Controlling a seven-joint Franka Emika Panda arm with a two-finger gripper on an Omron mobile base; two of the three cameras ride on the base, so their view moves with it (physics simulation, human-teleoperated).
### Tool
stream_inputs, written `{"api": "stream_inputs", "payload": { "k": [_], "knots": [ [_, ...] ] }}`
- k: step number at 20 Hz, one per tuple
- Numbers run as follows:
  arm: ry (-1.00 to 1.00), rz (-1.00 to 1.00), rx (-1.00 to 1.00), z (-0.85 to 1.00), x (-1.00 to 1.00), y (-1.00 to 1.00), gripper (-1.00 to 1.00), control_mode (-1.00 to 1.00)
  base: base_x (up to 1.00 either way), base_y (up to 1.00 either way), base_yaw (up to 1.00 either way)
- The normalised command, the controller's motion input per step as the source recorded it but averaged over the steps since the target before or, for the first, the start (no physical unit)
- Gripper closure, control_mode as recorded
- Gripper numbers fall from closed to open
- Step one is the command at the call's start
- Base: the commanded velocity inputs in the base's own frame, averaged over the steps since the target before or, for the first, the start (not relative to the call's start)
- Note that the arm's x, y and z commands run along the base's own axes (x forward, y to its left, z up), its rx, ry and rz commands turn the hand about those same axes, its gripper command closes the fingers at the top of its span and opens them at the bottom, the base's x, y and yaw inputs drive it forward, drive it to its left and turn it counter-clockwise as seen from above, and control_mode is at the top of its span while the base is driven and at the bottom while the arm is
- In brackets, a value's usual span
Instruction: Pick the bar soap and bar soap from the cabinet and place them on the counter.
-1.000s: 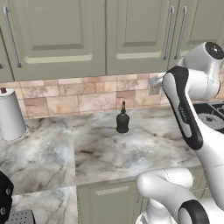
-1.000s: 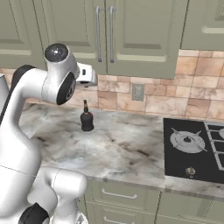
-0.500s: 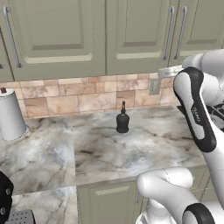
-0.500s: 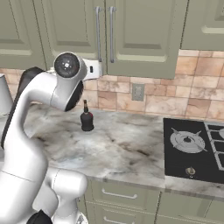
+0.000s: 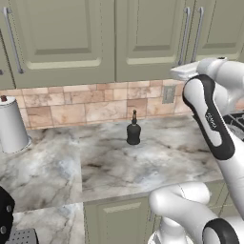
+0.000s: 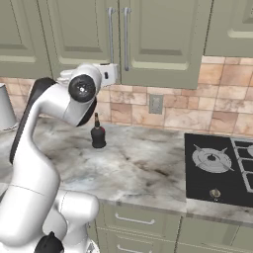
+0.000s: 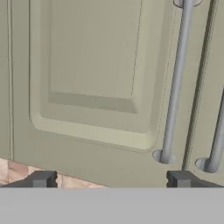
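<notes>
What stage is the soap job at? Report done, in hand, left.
Done: nothing; the cabinet doors are shut and no soap lies on the counter, where a black bottle stands.
In hand: the open, empty gripper faces the left door, near its steel handle.
Left: open the door, fetch both soaps, set them on the counter.

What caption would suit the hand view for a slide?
Open tool facing the closed cabinet door, near its steel handle.

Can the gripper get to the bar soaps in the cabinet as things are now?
Probably not yet. The cabinet doors are shut, so the soaps are hidden behind them. The open gripper faces the door near the steel handle, which it likely must pull first.
</notes>
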Motion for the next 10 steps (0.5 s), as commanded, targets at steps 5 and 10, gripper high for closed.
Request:
{"api": "stream_inputs", "payload": {
  "k": [5, 10],
  "knots": [
    [-0.19, 0.07, 0.02, 0.06, 0.00, 0.00, -1.00, -1.00, 0.00, 0.00, 0.00],
    [-0.10, 0.06, 0.01, 0.00, -0.01, 0.00, -1.00, -1.00, 0.00, 0.00, 0.00]
  ]
}}
